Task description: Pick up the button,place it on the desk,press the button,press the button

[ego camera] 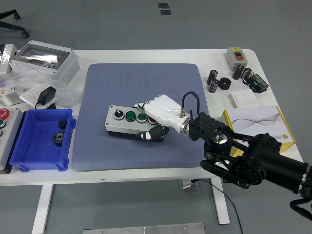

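Observation:
The button box (124,119) is a grey and black box with a black knob and two green buttons on top. It lies on the blue-grey mat (141,87), left of its middle. My right hand (155,117), white with black fingertips, is shut on the box's right end, fingers over the top and thumb at the near side. The black right arm (243,158) comes in from the lower right. The left arm is out of view.
A blue bin (41,141) with black gears stands at the left. A grey enclosure (46,59) and a black adapter (47,94) lie at the back left. A yellow-edged box (258,124), a switch (237,56) and small black parts (219,80) are at the right.

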